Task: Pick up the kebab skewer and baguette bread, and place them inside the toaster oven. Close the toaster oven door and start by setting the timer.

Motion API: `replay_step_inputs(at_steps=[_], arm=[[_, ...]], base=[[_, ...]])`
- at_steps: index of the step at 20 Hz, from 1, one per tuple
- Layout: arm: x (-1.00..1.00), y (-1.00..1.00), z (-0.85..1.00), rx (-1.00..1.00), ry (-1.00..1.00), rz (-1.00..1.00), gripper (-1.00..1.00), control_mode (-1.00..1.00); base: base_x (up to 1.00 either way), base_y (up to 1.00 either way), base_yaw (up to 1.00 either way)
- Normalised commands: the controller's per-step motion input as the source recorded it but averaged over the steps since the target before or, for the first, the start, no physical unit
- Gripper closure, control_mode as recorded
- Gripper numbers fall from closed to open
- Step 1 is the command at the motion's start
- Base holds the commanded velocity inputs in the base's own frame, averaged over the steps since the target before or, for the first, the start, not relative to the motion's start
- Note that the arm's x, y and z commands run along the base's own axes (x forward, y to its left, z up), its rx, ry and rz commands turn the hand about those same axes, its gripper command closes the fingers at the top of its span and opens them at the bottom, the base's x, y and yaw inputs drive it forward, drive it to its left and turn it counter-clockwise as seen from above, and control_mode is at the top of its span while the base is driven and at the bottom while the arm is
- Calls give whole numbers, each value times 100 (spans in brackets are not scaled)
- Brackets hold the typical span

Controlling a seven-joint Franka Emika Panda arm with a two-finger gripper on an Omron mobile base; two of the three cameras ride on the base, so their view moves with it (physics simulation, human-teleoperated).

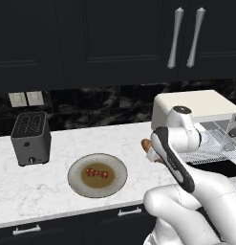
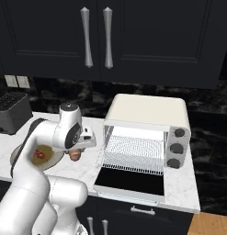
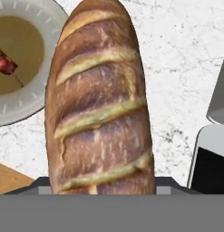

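The toaster oven [image 2: 147, 137] stands on the white marble tabletop [image 2: 184, 186] with the toaster oven door [image 2: 128, 182] folded down flat, its wire rack bare. Left of it the gripper [image 2: 77, 149] holds the baguette bread [image 2: 75, 155] above the tabletop, beside a plate [image 2: 53, 158] carrying the kebab skewer [image 2: 39, 154]

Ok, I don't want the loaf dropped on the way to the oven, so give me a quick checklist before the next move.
1. Baguette bread held in the end effector: ok, off the counter.
2. Toaster oven door open: ok, folded down flat.
3. Wire rack free: ok, nothing on it.
4. Kebab skewer waiting on the plate: ok.
5. Grip firmness on the loaf: cannot tell, fingertips hidden.
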Motion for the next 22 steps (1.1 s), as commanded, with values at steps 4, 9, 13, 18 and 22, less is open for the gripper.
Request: replay_step_inputs(at_steps=[4,9,13,18,22], arm=[[-17,-100,6,0,3,-23,100,-100],[-6,-90,2,0,1,-20,100,-100],[2,-89,12,0,3,-15,100,-100],[9,-78,1,0,7,-10,100,-100],[-2,-66,0,0,3,-7,100,-100]], base=[[0,0,0],[0,0,0],[0,0,0],[0,0,0],[0,0,0]])
